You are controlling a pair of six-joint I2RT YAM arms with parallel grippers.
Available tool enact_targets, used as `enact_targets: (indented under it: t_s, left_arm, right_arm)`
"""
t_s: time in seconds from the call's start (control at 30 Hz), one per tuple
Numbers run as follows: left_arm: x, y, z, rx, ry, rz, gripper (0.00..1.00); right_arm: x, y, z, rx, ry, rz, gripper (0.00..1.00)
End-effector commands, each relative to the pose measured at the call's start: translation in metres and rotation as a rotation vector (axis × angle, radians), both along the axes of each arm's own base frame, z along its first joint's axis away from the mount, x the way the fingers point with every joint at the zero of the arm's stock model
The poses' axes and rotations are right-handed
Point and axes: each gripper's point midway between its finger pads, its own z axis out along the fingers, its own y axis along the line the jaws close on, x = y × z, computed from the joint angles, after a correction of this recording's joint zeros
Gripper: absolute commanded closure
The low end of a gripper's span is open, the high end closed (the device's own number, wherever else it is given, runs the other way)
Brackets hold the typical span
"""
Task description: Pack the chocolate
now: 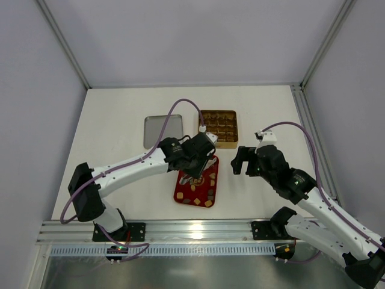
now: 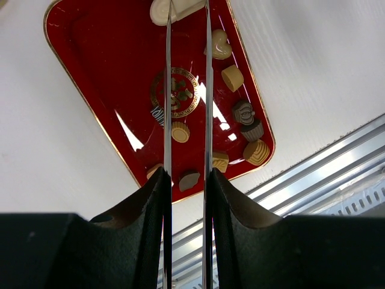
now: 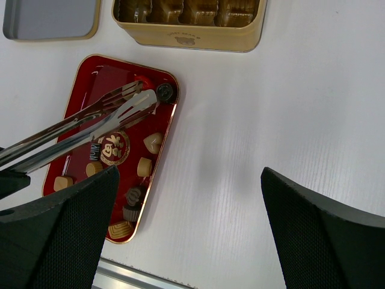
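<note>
The red tray (image 1: 180, 191) lies on the table between the arms with several small chocolates (image 1: 201, 194) in tan, cream and dark brown. My left gripper (image 1: 195, 159) hovers over it, shut on metal tongs (image 2: 168, 90). The tong tips (image 3: 141, 99) reach the tray's far end beside a dark round chocolate (image 3: 164, 91). A cream piece (image 2: 177, 9) sits at the tips; I cannot tell if it is pinched. My right gripper (image 1: 240, 161) is open and empty over bare table right of the tray (image 3: 90, 84). It shows in its wrist view (image 3: 186, 180).
A square gold tin (image 1: 218, 128) with gridded compartments stands behind the tray; it also shows in the right wrist view (image 3: 189, 36). A grey lid (image 1: 163, 130) lies to its left. An aluminium rail (image 1: 192, 232) runs along the near edge.
</note>
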Motion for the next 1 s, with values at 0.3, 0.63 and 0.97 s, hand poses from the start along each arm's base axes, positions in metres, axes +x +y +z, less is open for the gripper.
enact_targets:
  t_s: [0.3,0.63,0.97]
  left_arm:
    - [0.027,-0.017,0.064,-0.119,-0.138,0.013,0.69]
    - [0.097,-0.05,0.093,-0.199,-0.221,0.047,0.69]
    - [0.181,-0.093,0.087,-0.266,-0.29,0.068,0.68]
  right_arm:
    - [0.006,0.0,0.024,0.026,-0.06,-0.017,0.0]
    - [0.005,-0.013,0.047,0.026,-0.11,-0.058,0.0]
    - [0.0,-0.023,0.065,0.025,-0.136,-0.077,0.0]
